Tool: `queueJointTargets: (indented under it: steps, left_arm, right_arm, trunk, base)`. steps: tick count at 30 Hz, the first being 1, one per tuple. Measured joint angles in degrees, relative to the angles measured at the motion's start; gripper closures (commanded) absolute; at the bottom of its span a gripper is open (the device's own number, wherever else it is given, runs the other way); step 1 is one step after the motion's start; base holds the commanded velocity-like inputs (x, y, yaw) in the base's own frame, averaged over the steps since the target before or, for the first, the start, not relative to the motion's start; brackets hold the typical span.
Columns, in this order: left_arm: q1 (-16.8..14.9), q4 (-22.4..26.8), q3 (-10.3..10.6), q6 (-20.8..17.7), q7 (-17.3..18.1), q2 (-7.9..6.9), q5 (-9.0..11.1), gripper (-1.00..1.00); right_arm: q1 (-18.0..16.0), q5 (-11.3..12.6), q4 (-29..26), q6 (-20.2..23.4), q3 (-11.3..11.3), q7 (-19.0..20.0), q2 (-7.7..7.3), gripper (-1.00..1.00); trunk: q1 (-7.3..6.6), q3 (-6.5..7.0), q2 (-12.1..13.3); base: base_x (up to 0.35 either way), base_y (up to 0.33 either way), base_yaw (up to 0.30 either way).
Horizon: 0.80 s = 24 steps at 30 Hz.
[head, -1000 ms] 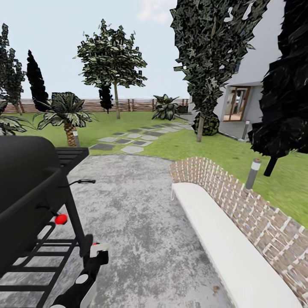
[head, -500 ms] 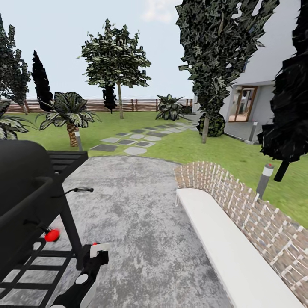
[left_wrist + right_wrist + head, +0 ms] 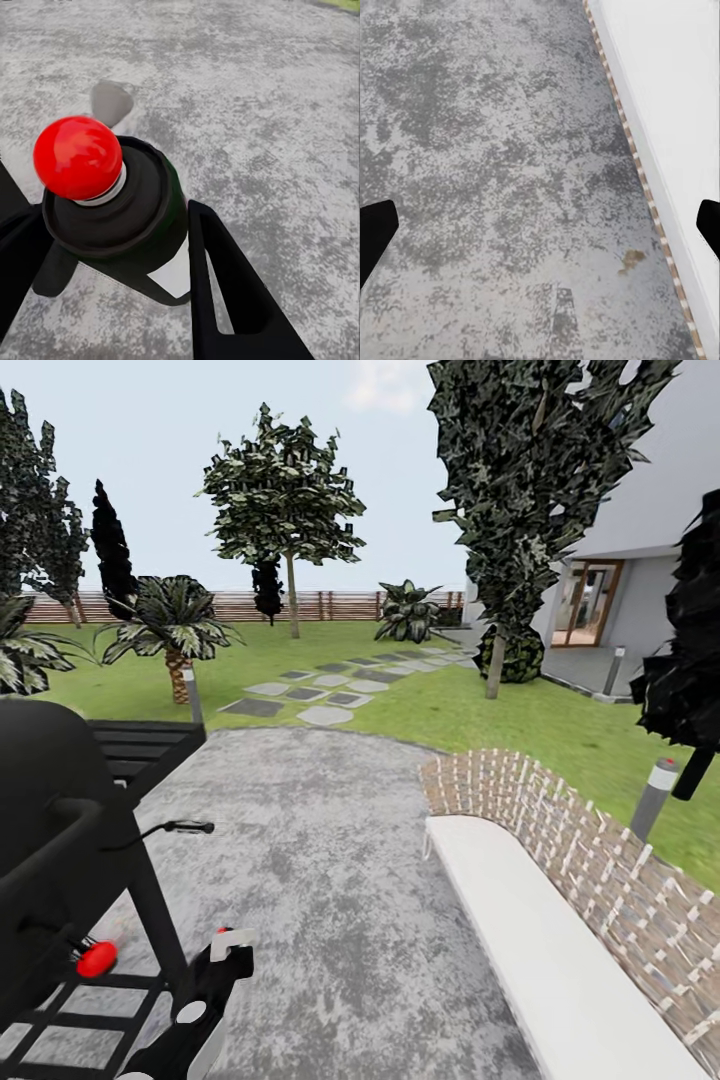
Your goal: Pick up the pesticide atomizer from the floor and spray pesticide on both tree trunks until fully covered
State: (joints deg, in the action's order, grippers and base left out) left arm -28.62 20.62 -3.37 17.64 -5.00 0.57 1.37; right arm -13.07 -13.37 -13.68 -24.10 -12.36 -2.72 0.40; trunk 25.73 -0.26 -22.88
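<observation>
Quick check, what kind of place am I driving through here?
A home garden: a grey paved patio beside a lawn, trees, a slat fence and a white house. A black grill stands on the left.

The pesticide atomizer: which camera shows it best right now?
The left wrist view: the pesticide atomizer sits close up between the left gripper fingers. The head view shows just its pale head at the bottom.

atomizer: dark bottle, white label, red knob on top, clamped between the left tool fingers above the floor
trees: several on the far lawn, some near the house
floor: grey mottled paving
</observation>
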Motion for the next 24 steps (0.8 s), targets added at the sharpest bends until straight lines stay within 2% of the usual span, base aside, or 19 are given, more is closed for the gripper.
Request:
queueJointTargets:
  steps: [24]
  left_arm:
    - [0.0,0.0,0.0,0.0,0.0,0.0,0.0,1.0]
  right_arm:
    - [0.0,0.0,0.0,0.0,0.0,0.0,0.01,-1.0]
  trunk:
    - [0.0,0.0,0.0]
  base:
    - [0.35,0.0,0.009]
